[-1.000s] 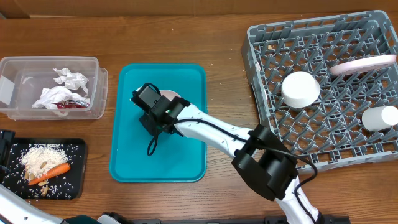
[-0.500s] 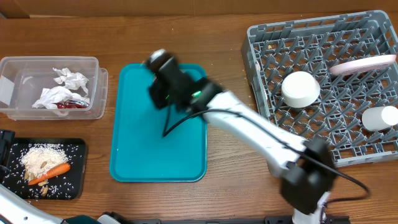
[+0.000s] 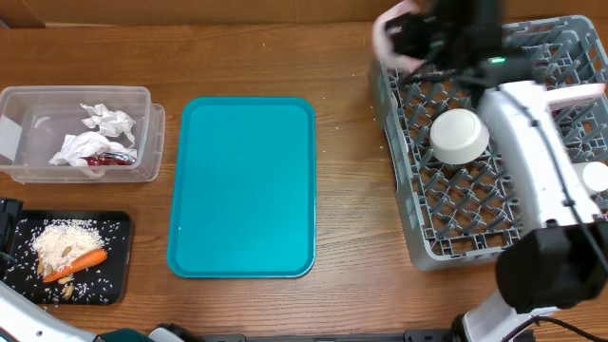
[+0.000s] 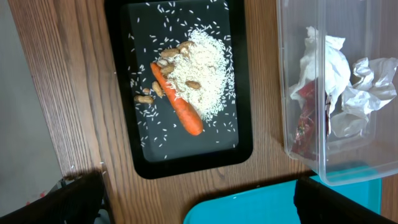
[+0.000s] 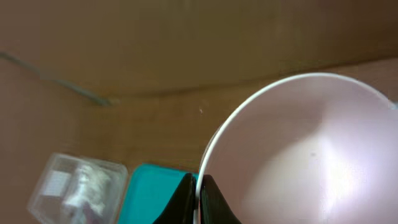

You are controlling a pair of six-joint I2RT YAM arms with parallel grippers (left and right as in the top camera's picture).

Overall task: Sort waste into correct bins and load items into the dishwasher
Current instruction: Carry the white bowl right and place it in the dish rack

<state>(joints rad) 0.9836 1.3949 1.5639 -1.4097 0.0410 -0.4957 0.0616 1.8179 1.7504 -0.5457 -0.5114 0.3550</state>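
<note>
Pink bowl [image 5: 311,155]: gone from the teal tray [image 3: 242,190], now aloft over the rack's [image 3: 415,249] far left corner, its rim pinched in the right gripper [image 5: 199,194]. Teal tray: bare. Rack: holds a white bowl [image 3: 460,135]. Left gripper [image 4: 199,208]: spread wide, empty, over the black tray [image 4: 245,74]. Waste lies binned. Judged the last dish out, wanting only a slot.

Serving tray [image 3: 242,190] at the worktop's [image 3: 285,57] centre; to its left a plastic tub [image 3: 76,91] holding napkins [image 3: 104,121] and a wrapper [image 3: 109,160], and at the near-left corner a shallow tray [image 3: 114,275] of rice [image 3: 62,237] and carrot [image 3: 84,261]. Dish rack [image 3: 456,218] at right carries bowl [image 3: 460,135], plate [image 3: 579,92] and cup [image 3: 597,176]; a second bowl [image 3: 383,38] hangs over its far-left corner.
</note>
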